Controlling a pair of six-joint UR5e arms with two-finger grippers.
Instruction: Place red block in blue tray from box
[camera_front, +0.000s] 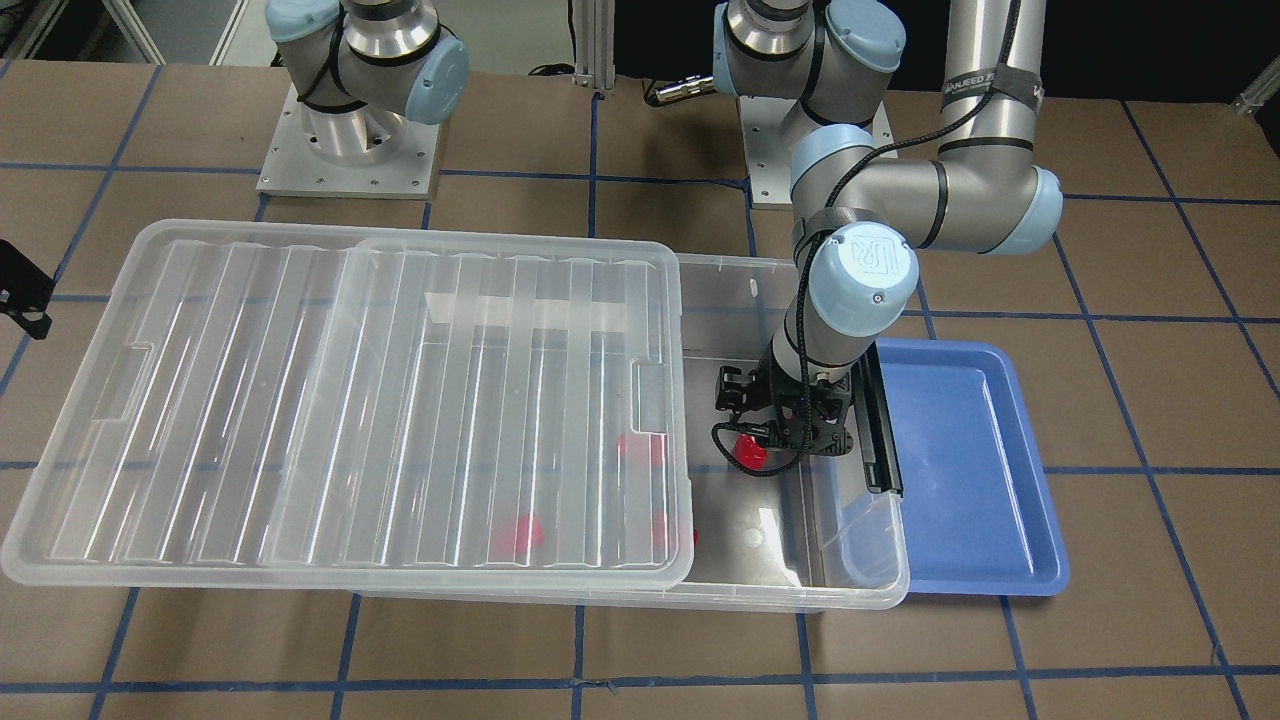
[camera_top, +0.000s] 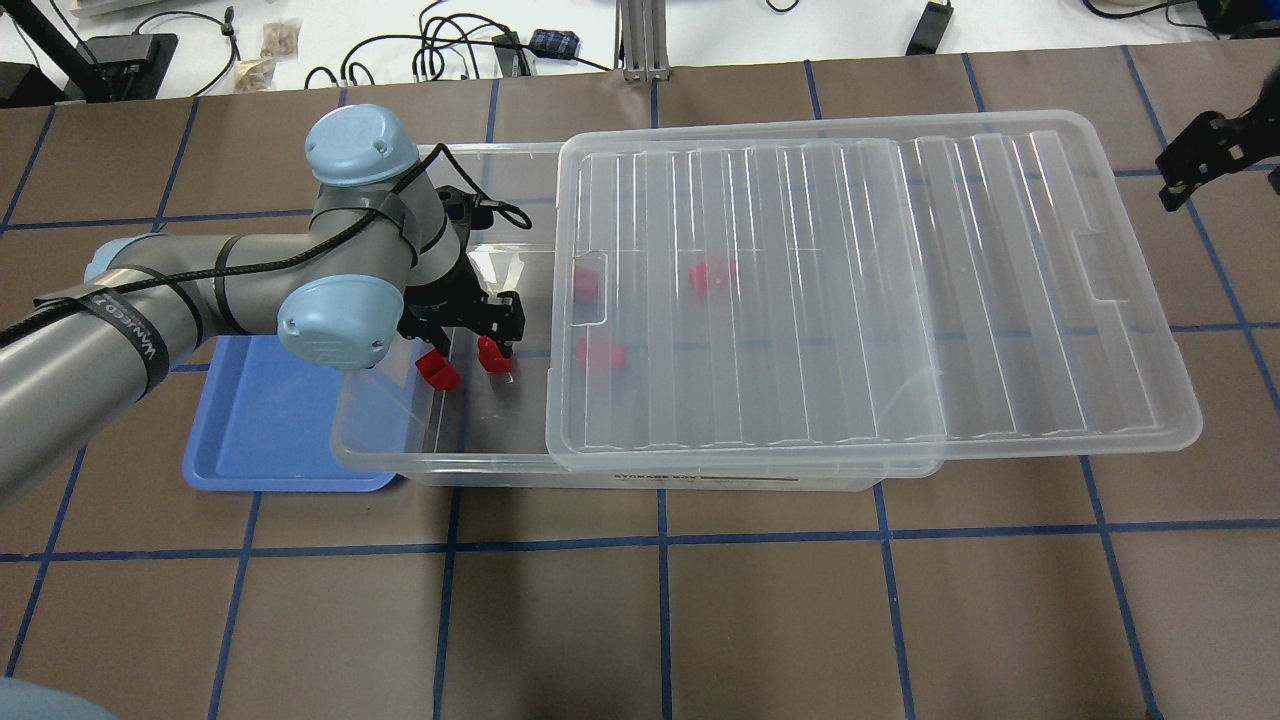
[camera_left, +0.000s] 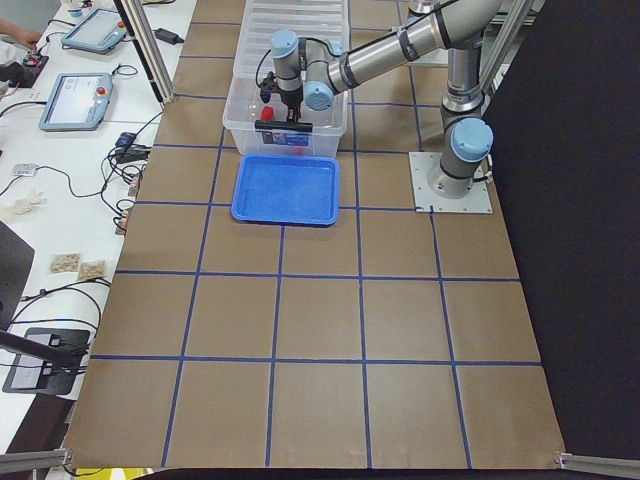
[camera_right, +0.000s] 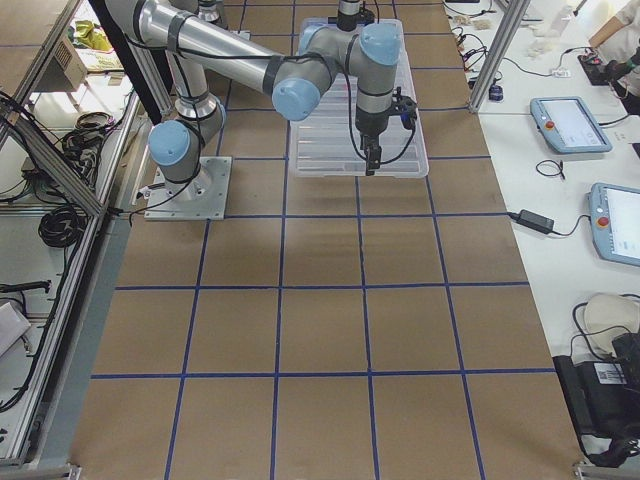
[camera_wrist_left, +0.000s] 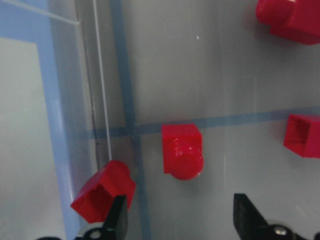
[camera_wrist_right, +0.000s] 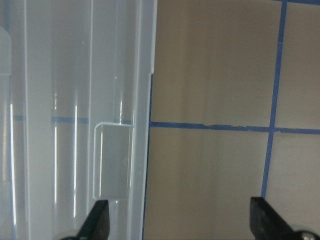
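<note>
Closest to us in the left wrist view, our left pincer (camera_wrist_left: 183, 220) stands wide, its two black fingers well apart and holding nothing. Just ahead of the gap between them lies the small bright red block (camera_wrist_left: 182, 151), a cube-like plastic piece with a round stud. It rests on the clear floor of the box and touches neither finger. We also see a red hollow open-topped square piece (camera_wrist_left: 103, 192) tilted against the box wall, just beside one finger; we cannot tell whether the two touch. Another hollow red piece (camera_wrist_left: 302, 135) lies off to the other side, well apart from the pincer.

From overhead, the large clear plastic storage box (camera_top: 640, 478) sits on the brown table (camera_top: 700, 620), which is taped with blue grid lines. Its ribbed translucent lid (camera_top: 850, 290) is slid toward our right side. It covers most of the box and overhangs that end, so only the end on our left is open. Our left pincer reaches down into that open end. Blurred red shapes (camera_top: 712, 277) show through the lid.

A shallow rectangular periwinkle-blue tray (camera_top: 250, 440) lies on the table just beside the open end of the box, next to the black latch bar (camera_front: 885, 440). The red block is inside the box, apart from the tray.

Our right pincer (camera_wrist_right: 182, 225) hovers over the lid's rim at the far right end. Its fingers are spread wide and grip nothing, with the lid edge and bare table between them.
</note>
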